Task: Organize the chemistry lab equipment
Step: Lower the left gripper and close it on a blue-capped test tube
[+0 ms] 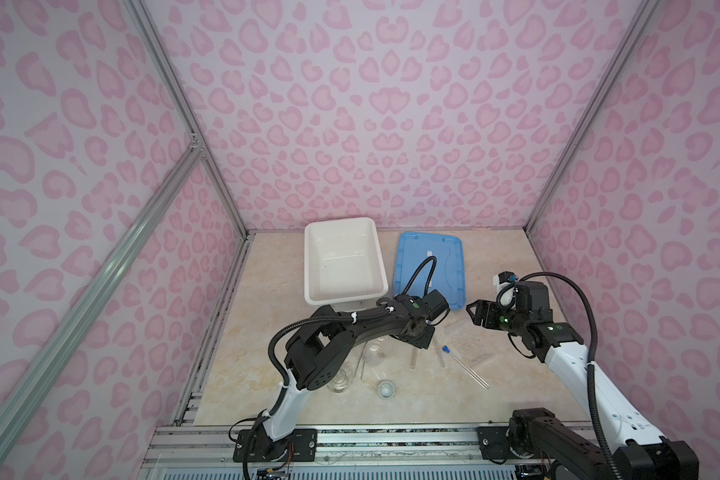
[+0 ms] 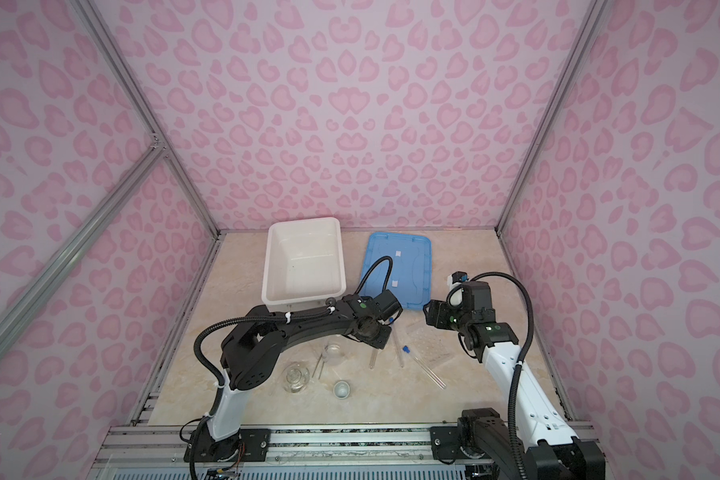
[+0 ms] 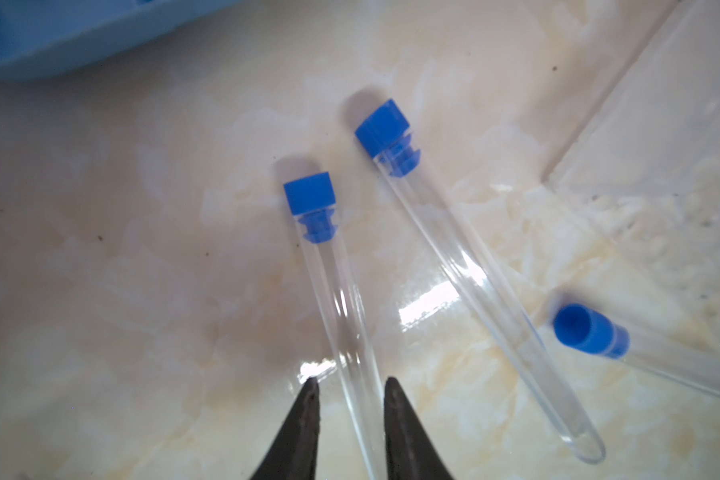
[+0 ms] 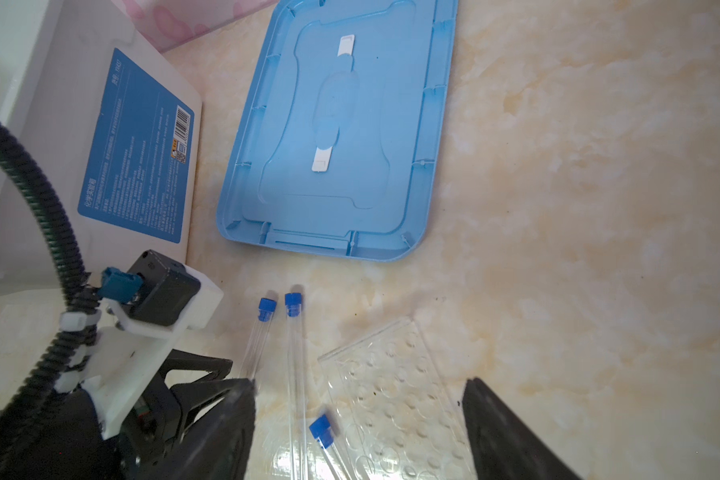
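Tube (image 1: 412, 359) (lying lower centre in a top view) is being straddled by left gripper (image 3: 351, 384), jaws narrowly spread, not pinching. Right gripper (image 4: 358, 381) is being held near rack (image 4: 391, 374), jaws wide apart.

Both arms wear black upper links and white lower shells: left arm (image 1: 350, 328), right arm (image 1: 566, 365). A ribbed black cable (image 4: 38, 195) runs along each, tied with white clips (image 1: 354, 318). Green dots (image 1: 415, 304) mark the wrists. Black base plates (image 1: 300, 438) carry pale screws. The left tool (image 3: 350, 386) has black, tapering fingers (image 3: 300, 436). A white bracket (image 4: 138, 361) carries its camera (image 4: 165, 291).
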`<state>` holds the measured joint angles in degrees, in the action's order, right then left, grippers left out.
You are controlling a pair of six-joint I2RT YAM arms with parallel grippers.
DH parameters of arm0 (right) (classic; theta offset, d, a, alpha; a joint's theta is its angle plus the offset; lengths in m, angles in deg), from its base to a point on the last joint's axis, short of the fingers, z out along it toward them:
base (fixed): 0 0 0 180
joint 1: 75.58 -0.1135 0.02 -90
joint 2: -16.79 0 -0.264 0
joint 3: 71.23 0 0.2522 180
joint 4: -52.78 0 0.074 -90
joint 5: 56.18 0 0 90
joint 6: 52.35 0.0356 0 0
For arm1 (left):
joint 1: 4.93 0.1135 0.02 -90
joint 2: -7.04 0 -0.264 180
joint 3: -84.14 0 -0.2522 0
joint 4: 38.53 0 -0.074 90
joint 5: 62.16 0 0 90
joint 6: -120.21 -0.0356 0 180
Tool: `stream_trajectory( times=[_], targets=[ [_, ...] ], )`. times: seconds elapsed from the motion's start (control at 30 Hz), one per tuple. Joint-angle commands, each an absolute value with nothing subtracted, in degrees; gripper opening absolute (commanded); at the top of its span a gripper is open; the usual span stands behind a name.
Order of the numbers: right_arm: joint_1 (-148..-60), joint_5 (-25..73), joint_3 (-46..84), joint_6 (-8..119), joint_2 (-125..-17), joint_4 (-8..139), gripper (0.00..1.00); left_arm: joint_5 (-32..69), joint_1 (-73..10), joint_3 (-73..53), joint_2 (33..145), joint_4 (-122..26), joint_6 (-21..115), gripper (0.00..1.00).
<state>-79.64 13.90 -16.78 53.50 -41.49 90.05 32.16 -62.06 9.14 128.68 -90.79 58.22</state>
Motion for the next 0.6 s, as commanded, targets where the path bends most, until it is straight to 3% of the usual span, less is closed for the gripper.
stream_trajectory(
  times=[0.0,0.57],
  targets=[
    [-79.57,13.96,-16.78,53.55,-41.34,89.22,0.79,32.13,-62.15,10.00,129.93,-92.01,58.52,0.30],
    [-79.37,13.70,-16.91,53.82,-40.87,88.96,0.79,32.83,-62.33,9.88,130.66,-91.28,59.96,0.21]
  ],
)
